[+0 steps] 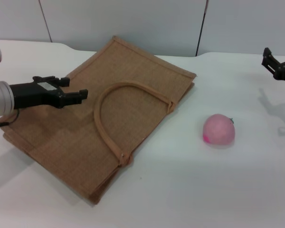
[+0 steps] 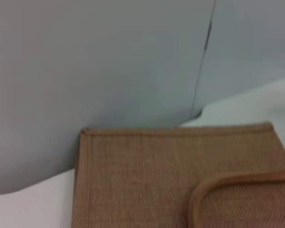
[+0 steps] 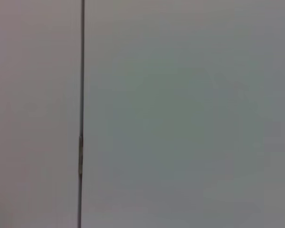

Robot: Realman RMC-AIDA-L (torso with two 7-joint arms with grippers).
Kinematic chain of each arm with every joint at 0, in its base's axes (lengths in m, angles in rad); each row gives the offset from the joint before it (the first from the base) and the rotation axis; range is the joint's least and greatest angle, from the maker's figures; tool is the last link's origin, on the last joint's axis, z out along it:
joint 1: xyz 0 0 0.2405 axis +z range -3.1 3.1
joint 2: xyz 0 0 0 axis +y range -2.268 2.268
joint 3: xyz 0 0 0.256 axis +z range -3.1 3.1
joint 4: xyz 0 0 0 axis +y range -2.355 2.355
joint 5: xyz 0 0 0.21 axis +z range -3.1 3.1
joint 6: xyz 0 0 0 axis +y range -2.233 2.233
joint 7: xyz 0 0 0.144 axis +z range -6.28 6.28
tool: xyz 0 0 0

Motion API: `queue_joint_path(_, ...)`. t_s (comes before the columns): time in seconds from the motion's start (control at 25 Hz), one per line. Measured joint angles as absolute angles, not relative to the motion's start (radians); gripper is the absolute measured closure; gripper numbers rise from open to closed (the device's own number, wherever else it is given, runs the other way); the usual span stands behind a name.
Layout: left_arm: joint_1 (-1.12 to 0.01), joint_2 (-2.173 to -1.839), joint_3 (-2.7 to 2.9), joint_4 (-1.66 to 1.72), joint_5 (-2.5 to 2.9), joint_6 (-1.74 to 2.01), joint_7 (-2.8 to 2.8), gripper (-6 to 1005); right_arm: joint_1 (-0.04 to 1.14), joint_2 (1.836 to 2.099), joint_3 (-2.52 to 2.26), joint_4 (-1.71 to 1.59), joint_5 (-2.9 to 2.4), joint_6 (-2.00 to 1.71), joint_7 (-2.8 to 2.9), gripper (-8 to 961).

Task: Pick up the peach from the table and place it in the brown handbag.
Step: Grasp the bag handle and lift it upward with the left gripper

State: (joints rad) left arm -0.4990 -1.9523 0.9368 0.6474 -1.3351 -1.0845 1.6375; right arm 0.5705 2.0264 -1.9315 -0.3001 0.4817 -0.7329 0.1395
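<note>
So, progress: nothing done yet as far as we see; pick and drop both left.
Peach: the peach [image 1: 219, 129] sits free on the white surface [image 1: 190, 190], near the bag's right side but not touching, no gripper on it.
Bag: the brown handbag [image 1: 85, 137] lies flat, one loop handle [image 1: 128, 88] resting on top; mouth looks shut, so we judge it needs opening before the fruit goes in.
Left gripper: the left gripper [image 1: 81, 94] hovers over the bag's left part, fingers wide open, holding nothing; contact w/ the fabric unclear.
Right gripper: the right gripper [image 1: 277, 65] is raised at the far right edge, well apart from the peach; it's wide open.
</note>
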Motion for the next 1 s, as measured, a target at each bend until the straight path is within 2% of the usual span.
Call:
queue_joint_path(0.44,-0.567,-1.97,0.926,0.741,-1.124,-1.09,1.576,265,0.572,2.028,-1.947,-0.31,0.482,-0.733,0.144,73)
queue_joint_path(0.88,-0.626,-2.025,0.927,0.741,-1.077,-1.048,1.614,271,0.58,2.028,-1.947,-0.317,0.482,-0.723,0.145,73)
queue_joint_path(1.0,-0.629,-2.029,0.928,0.716,-1.076,-1.025,1.624,273,0.581,2.03,-1.947,-0.319,0.482,-0.722,0.145,73)
